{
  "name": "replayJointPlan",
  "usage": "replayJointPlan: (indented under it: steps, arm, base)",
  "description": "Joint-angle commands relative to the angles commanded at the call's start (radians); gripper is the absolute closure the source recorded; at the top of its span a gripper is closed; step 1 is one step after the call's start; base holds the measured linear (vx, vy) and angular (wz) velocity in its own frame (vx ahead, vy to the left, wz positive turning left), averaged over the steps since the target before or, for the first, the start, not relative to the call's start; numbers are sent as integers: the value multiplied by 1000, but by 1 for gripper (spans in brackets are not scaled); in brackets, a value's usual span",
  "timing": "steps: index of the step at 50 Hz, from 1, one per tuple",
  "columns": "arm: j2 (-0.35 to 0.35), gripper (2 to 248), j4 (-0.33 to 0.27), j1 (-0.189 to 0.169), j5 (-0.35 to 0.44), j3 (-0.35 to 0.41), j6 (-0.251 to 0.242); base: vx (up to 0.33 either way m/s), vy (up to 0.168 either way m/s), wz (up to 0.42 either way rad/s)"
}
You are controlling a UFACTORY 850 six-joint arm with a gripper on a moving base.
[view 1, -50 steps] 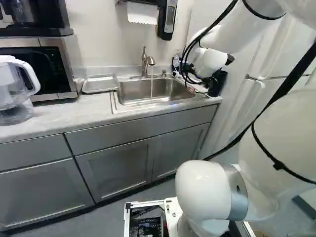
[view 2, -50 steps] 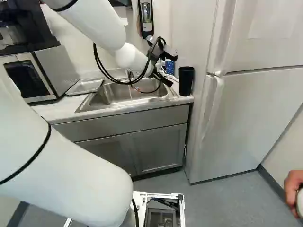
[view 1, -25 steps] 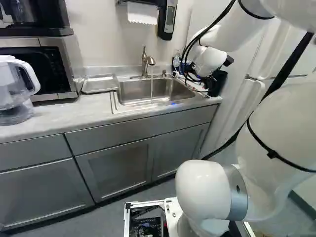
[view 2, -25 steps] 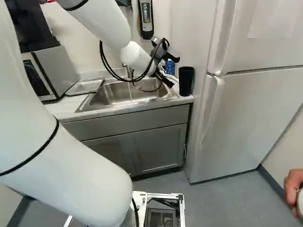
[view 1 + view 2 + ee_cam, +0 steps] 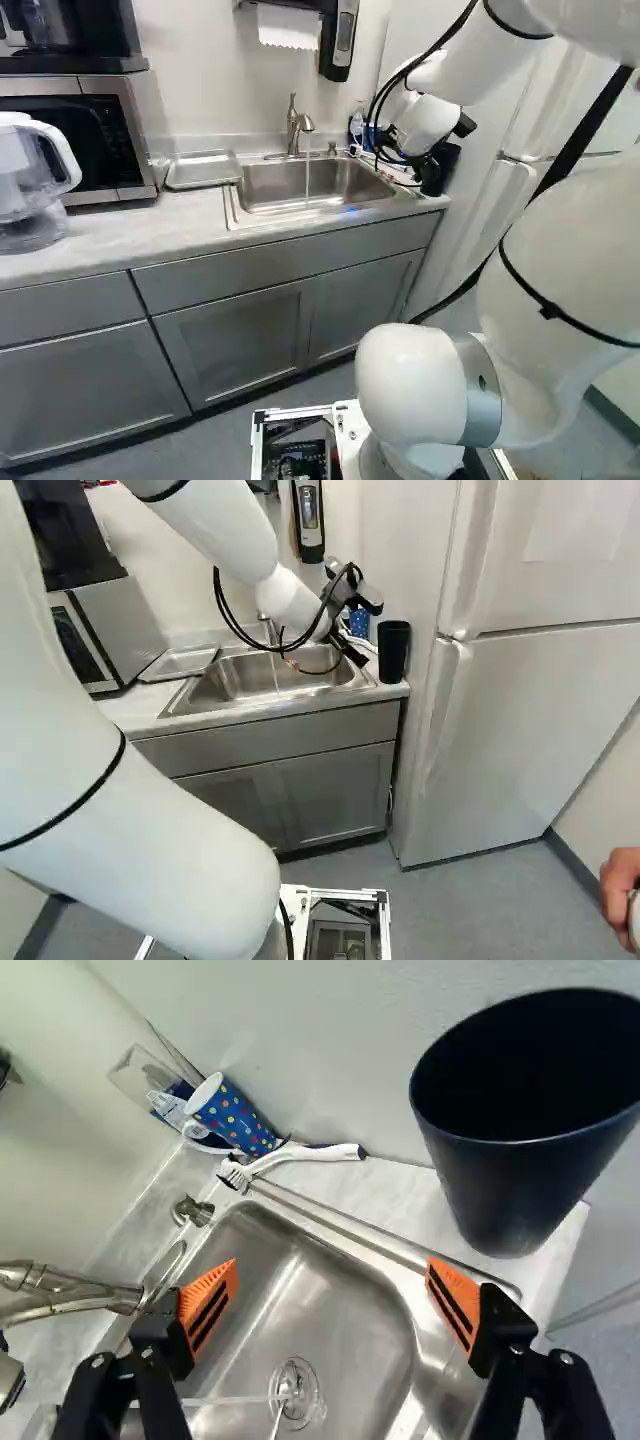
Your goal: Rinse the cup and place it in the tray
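Over the sink (image 5: 330, 1330), the pincer (image 5: 354, 657) stands spread wide, near the black cup (image 5: 490, 1190).

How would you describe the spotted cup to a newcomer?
Start at the steel sink. In the right base view, look beyond its right end. The cup is there, beside the white-handled brush, blue with multicoloured dots, unlike the plain dark container.

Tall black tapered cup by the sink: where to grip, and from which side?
I'd take the tall black cup mid-body, coming level from the steel sink's side, one finger on each flank. It stands upright and narrows downward, so mid-height should suit the open gripper better than the wide rim.
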Motion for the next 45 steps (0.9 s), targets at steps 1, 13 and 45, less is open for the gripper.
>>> replayJointPlan:
  steps: [1, 13, 45]
  arm:
    - [0, 3, 6, 0, 0, 0, 0]
    - [0, 3, 73, 0, 0, 0, 24]
    - [1, 3, 207, 0, 45, 1, 221]
  base:
    - [0, 0, 0]
    - [0, 0, 0]
    - [0, 0, 0]
